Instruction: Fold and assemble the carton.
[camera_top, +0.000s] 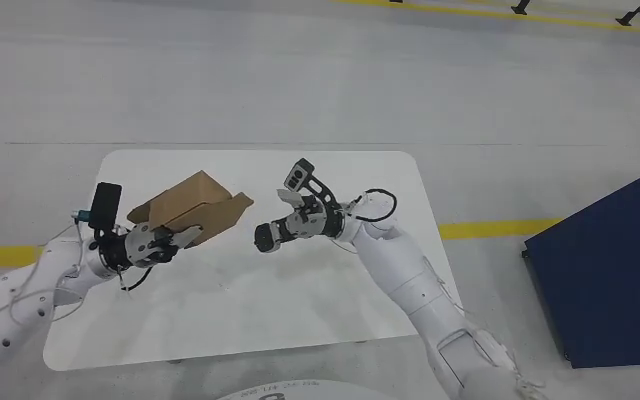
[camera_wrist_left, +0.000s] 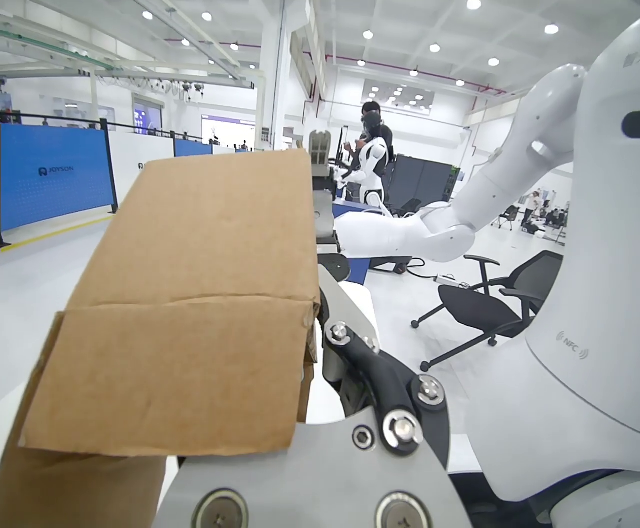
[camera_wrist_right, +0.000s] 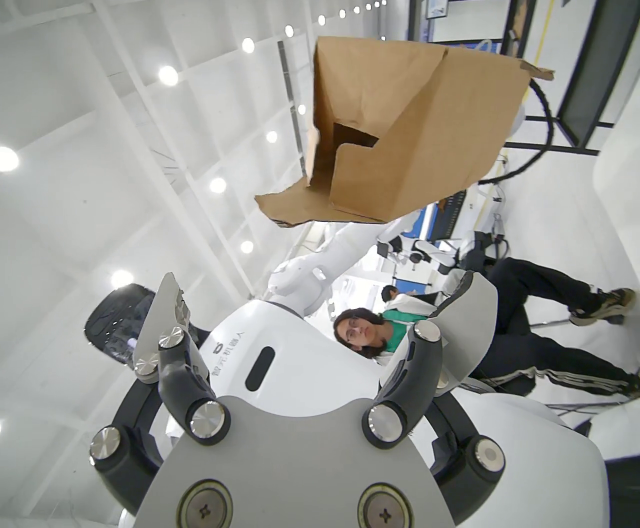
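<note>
The brown carton (camera_top: 190, 205) is held up over the left part of the white table (camera_top: 330, 300), partly formed into a box. One end flap sticks out toward the table's middle. My left gripper (camera_top: 180, 237) is shut on the carton's near wall. In the left wrist view the carton (camera_wrist_left: 200, 300) covers one finger, and the other finger (camera_wrist_left: 320, 150) lies along its edge. My right gripper (camera_top: 265, 238) is near the table's middle, just off the carton's flap end and apart from it. In the right wrist view this gripper (camera_wrist_right: 320, 300) is open and holds nothing, facing the carton's (camera_wrist_right: 400, 130) half-closed end.
A dark blue block (camera_top: 600, 280) stands on the floor right of the table. The table's front and right parts are bare white surface. A yellow line (camera_top: 500, 228) runs across the floor.
</note>
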